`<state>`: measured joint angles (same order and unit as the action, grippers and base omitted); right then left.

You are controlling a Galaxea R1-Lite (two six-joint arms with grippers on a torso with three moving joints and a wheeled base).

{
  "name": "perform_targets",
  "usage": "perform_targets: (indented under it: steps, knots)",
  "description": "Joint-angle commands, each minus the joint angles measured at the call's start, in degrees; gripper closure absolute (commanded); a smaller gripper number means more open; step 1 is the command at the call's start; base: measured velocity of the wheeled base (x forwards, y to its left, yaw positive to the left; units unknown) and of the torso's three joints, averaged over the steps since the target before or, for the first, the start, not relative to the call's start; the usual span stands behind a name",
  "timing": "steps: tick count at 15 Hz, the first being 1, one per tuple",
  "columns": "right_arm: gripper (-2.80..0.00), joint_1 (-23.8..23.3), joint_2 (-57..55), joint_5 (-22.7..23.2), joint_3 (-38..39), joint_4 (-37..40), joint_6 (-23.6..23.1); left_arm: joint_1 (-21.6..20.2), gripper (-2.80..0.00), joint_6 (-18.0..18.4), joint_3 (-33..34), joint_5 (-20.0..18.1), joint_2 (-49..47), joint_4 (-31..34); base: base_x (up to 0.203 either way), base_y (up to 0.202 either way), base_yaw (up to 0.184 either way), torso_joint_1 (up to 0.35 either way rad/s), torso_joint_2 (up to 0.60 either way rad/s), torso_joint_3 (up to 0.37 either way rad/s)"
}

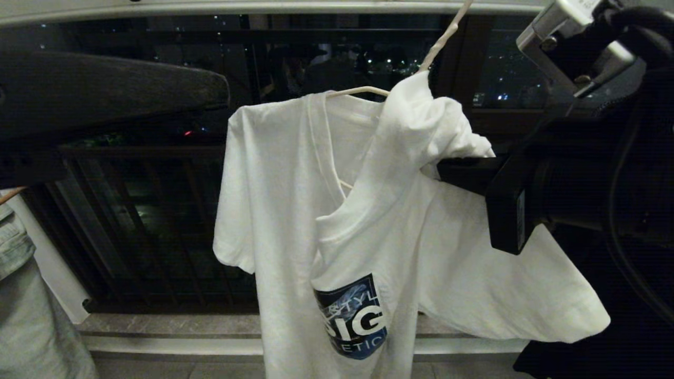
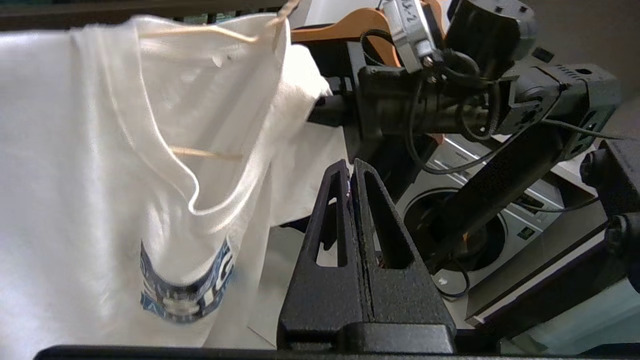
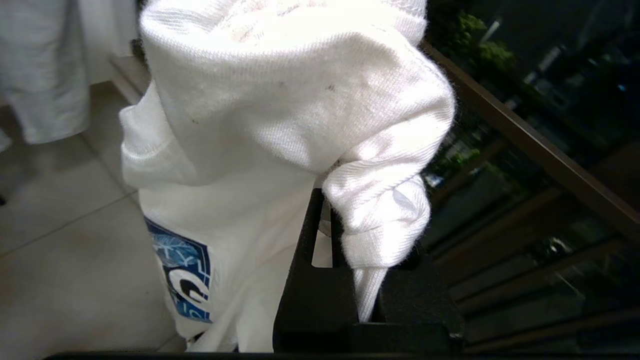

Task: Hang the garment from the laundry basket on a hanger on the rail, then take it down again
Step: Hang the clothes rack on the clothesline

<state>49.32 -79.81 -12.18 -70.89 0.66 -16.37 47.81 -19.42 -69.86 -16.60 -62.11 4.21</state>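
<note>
Risk we note: the garment point(image 1: 316, 210) sits on the hanger point(image 1: 358, 90) by one shoulder only; the other shoulder is bunched in the right tool point(image 3: 350, 240). In our judgement, a sideways pull could drag the shirt off the covered arm, or swing the hanger's hook off the rail point(image 1: 263, 6) above. Right tool: jaws nearly closed, clamped on the bunched shoulder fabric beside the hanger's neck. Left tool point(image 2: 352, 167): jaws fully together, holding nothing, hanging near the shirt without touching.
</note>
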Motion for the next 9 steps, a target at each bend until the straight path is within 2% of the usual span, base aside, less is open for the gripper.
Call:
perform_targets:
  steps: [1, 9]
  knots:
    - [0.00, -0.6, 0.0, 0.0, -0.1, 0.0, -0.2, 0.0, 0.00, -0.1, 0.0, -0.1, 0.4, 0.0, 0.000, 0.000, 0.000, 0.000, 0.00, 0.000]
    - [0.00, -1.1, -2.5, -0.1, -0.2, 0.1, -0.1, 0.0, 0.00, -0.1, -0.1, -0.1, 1.2, 0.0, 0.000, 0.000, 0.000, 0.000, 0.00, 0.000]
